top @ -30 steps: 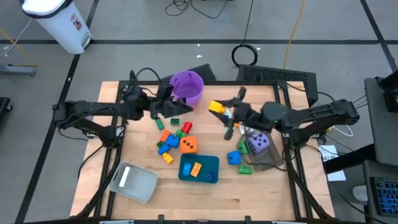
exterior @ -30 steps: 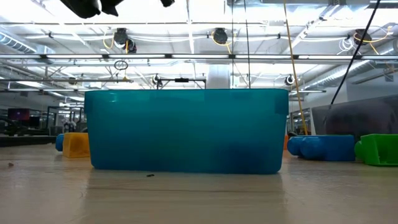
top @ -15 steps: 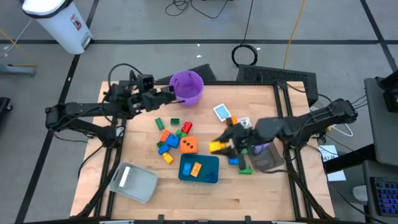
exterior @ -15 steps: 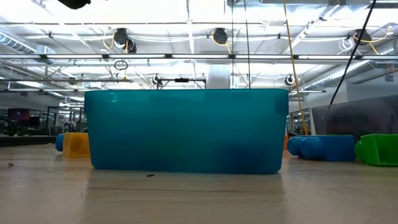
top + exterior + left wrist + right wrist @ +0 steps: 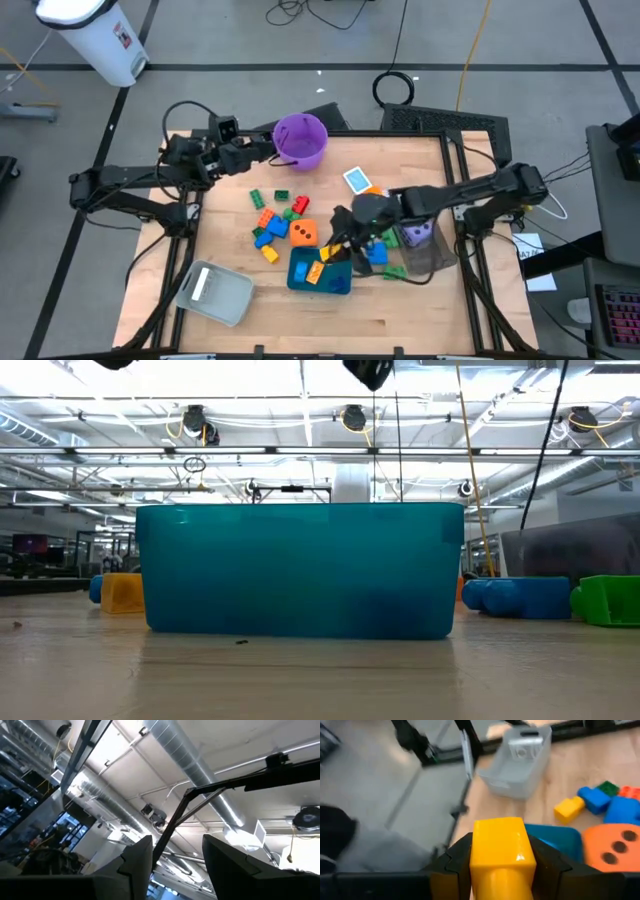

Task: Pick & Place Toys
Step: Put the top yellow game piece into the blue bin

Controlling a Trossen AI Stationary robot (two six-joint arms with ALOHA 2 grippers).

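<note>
So the right hand point(image 5: 497, 870) is clamped on a yellow brick point(image 5: 502, 845), fingers pressed against both its sides, and it's hanging right over the far edge of the teal tray point(image 5: 335, 280). In the right wrist view the tray's rim sits just beyond and below the brick, so the drop spot lies pretty much straight down and a touch forward of the hand. The brick's long axis runs along the fingers, pointing out ahead of the hand. My guess is the next bit is a small nudge over the tray and then letting go, nothing fancy. The tray already has an orange brick point(image 5: 314, 270) inside. The orange die point(image 5: 304, 234) sits on the desk point(image 5: 400, 320) just beside the tray, with a cluster of loose bricks point(image 5: 268, 228) past it. The left hand point(image 5: 262, 152) is way off by the purple bucket point(image 5: 300, 140), pointing up at the ceiling, fingers apart with nothing between them, so the right arm is clearly the nearer one.
</note>
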